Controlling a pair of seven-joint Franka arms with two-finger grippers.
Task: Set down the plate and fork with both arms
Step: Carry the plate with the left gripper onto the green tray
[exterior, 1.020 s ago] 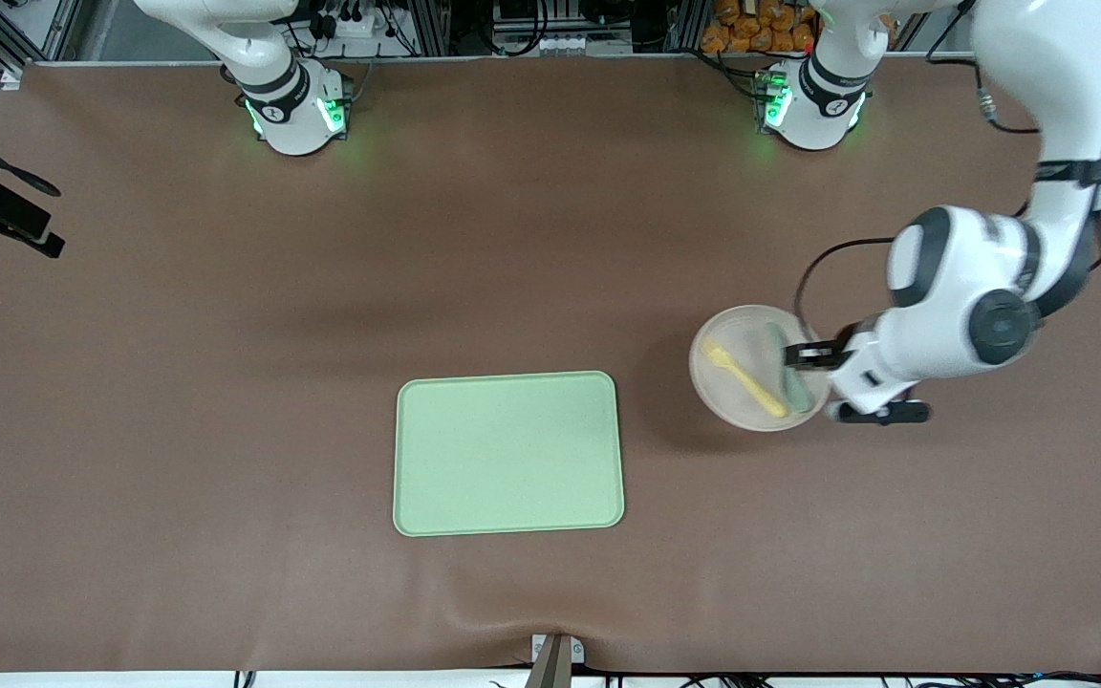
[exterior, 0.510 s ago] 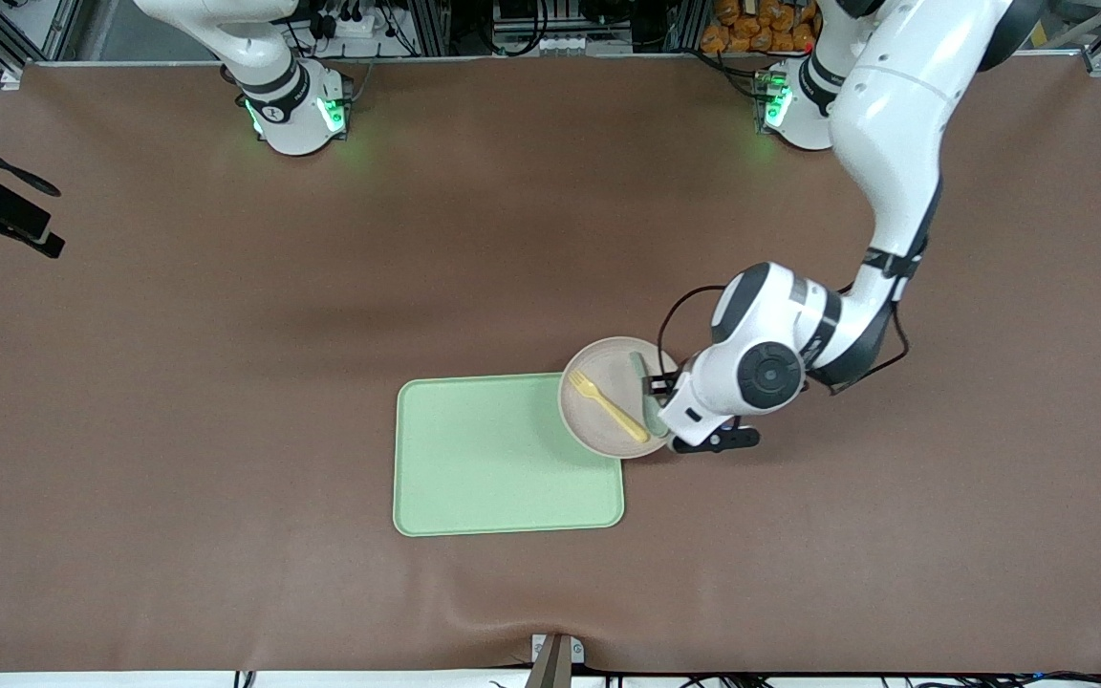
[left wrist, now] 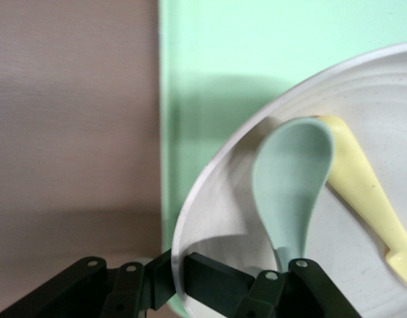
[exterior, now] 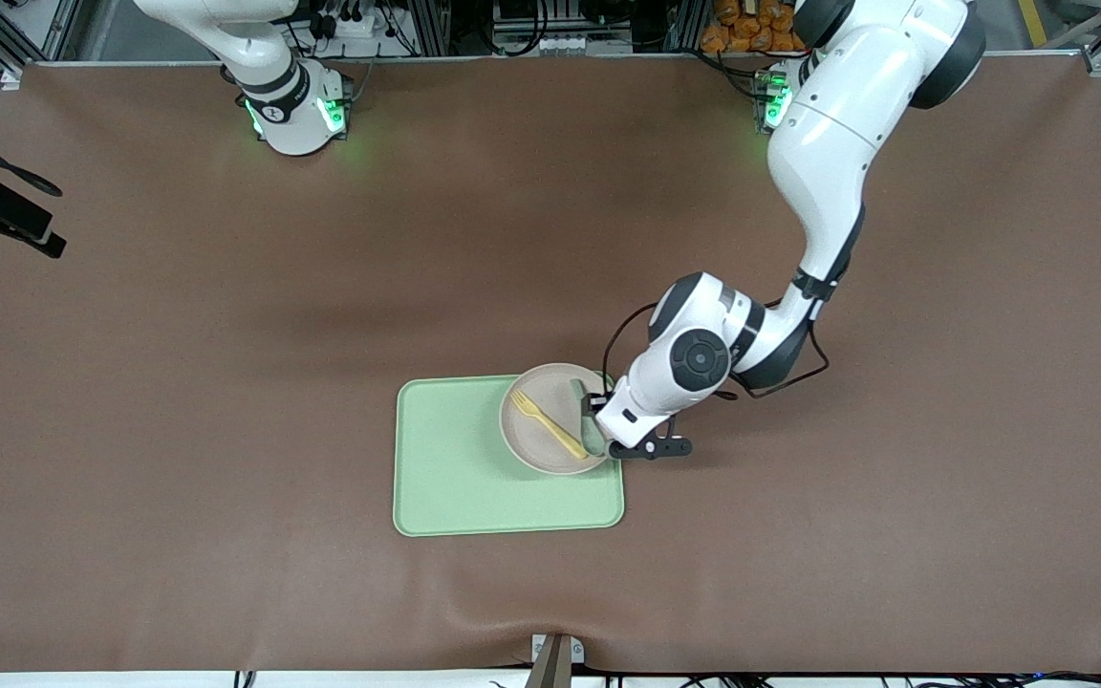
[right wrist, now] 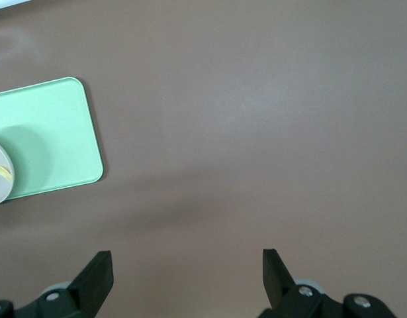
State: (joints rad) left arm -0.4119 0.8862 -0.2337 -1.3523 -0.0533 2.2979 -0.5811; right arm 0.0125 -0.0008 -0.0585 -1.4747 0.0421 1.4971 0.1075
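Plate and fork ride together above the tray's end nearest the left arm. Largest first: the brown table (exterior: 178, 382) spreads under everything, and on it, near the middle, lies the rectangular light-green tray (exterior: 455, 478). The left arm (exterior: 823, 153) reaches down from its base and bends toward the tray, while the right arm (exterior: 264, 57) waits near its own base, most of it out of the front view.

The plate (exterior: 536, 435) — small, round, off-white — sits over the tray's corner toward the left arm; whether it rests on the tray or hangs just above it is hard to tell, though the shadow in the left wrist view hints at a gap. The left gripper (left wrist: 183, 281) is pressed together on the plate's rim, one finger below the edge and one above.

On the plate lie the pale-yellow fork (exterior: 548, 425) and, beside it toward the gripper, a grey-green spoon (left wrist: 289, 185); the spoon's bowl touches the fork's handle end.

The right gripper (right wrist: 186, 275) hovers over bare table — fingers spread wide, holding nothing.
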